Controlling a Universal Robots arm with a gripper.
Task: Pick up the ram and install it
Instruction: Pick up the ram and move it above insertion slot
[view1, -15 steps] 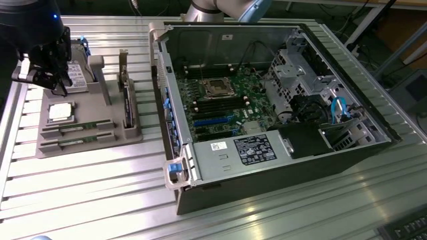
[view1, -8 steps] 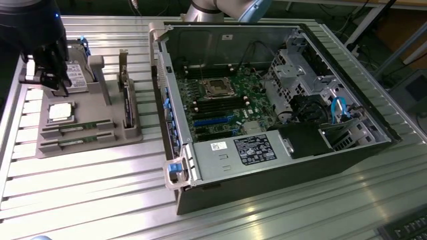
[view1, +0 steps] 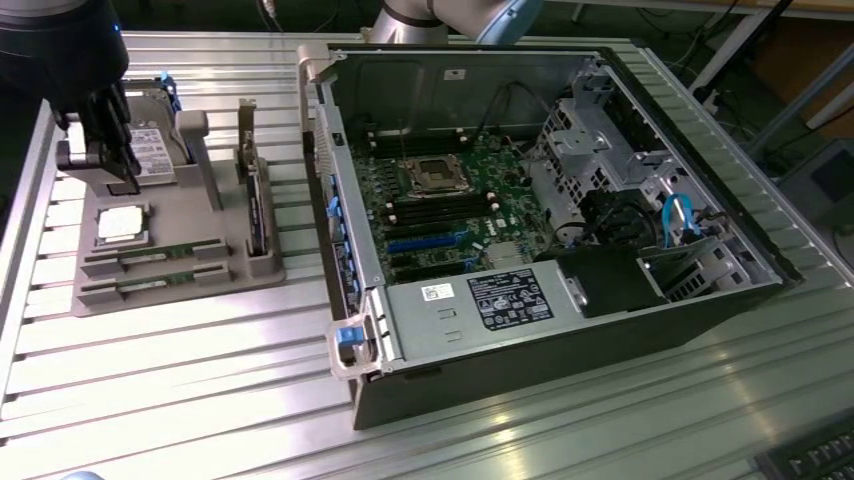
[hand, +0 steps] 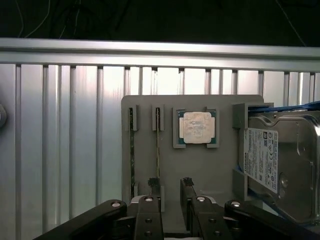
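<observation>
Ram (view1: 151, 258) lies slotted in the grey holder (view1: 214, 245) at nine o'clock from the computer case (view1: 454, 75) in the exterior view, while the wrist view shows the gripper (hand: 171, 186) partly open, holding nothing, one fingertip (hand: 155, 187) by its end.

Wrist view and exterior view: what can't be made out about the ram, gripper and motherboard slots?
Ram sticks: edge-on in the wrist view, so their chips are hidden; one stick's end is covered by the gripper.
Hard drive: cut off by the wrist picture's edge.
Motherboard memory slots: too small in the exterior view to tell whether any is filled.
</observation>
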